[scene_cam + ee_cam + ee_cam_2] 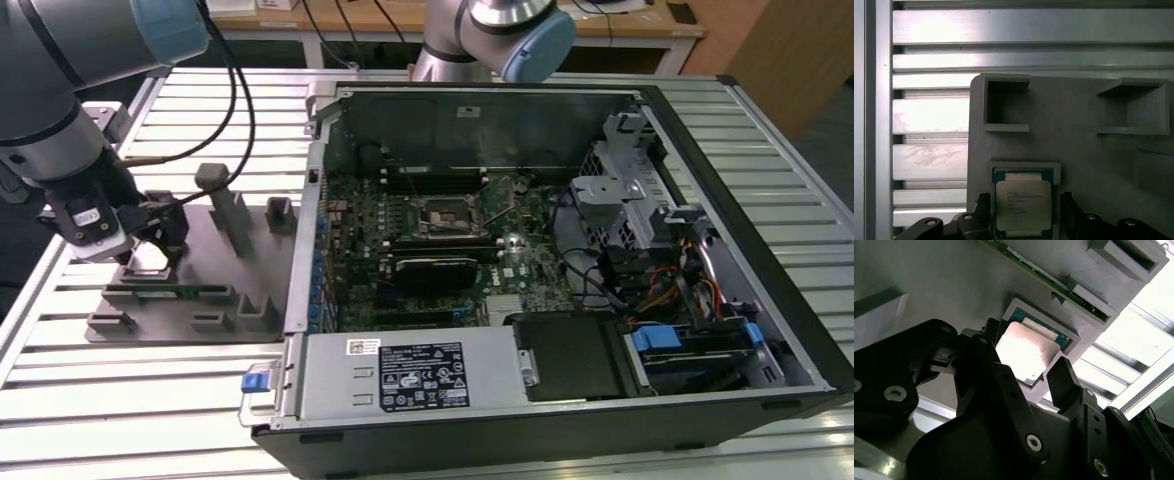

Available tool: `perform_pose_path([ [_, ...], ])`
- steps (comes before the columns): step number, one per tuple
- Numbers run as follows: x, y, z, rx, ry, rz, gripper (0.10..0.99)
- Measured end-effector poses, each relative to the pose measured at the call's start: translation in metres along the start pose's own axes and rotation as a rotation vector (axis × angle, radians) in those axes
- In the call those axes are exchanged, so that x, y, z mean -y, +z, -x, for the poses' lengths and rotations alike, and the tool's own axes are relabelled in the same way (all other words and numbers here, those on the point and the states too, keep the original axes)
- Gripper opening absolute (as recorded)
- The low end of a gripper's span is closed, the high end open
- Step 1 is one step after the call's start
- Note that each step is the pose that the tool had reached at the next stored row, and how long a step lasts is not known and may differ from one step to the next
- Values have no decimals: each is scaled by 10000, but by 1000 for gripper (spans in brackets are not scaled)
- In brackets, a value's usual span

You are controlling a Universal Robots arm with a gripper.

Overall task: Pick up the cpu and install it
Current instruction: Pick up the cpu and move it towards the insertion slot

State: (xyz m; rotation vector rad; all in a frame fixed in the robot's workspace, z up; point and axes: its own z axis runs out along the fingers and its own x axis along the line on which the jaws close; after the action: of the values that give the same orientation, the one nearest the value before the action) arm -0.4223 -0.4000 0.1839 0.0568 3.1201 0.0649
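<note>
1. Both black fingers (983, 207) of the gripper (151, 250) stand spread wide, 1 on each side of the cpu (1023, 207), and they hold nothing. In the first wrist view each finger sits just outside the pale wall of the square nest (1025, 165) where the chip lies flat, so neither touches it.
2. In the exterior view the arm hangs over the grey fixture plate (200, 262) at that view's left, with the gripper low over the plate's left end.
3. The second wrist view looks along the fingers at a slant. It catches bright glare on the chip's lid and a long green circuit strip (1044, 275) slotted into the plate just beside the nest. The first wrist view looks straight down instead, showing faint print on the lid and 2 open box-shaped pockets (1006, 105) farther along the plate.
4. The lid is smooth silvery metal, square with softened corners, seated on a green board with a thin rim showing round it. The plate is matte grey and blocky. The table (134, 400) is ribbed aluminium slats.
5. At the exterior view's right the computer case (481, 125) lies open, its green motherboard (400, 200) facing up. The metal-framed socket (447, 213) sits near the board's middle, well apart from the cpu.
</note>
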Motion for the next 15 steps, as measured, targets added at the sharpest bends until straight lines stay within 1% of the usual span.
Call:
perform_pose_path([
  [1, 3, 62, -2, -8, -3, -6, 545],
  [3, 4, 70, -2, -6, -3, -4, 545],
  [5, 0, 55, 1, 18, -3, 13, 545],
  [6, -2, 31, 3, 27, -3, 19, 545],
  [8, -2, -40, 0, -1, -3, 3, 545],
  [13, -6, -142, 3, 7, -3, 5, 545],
  [14, -8, -180, 4, 10, -3, 5, 545],
  [15, -9, -202, 4, 10, -4, 5, 545],
])
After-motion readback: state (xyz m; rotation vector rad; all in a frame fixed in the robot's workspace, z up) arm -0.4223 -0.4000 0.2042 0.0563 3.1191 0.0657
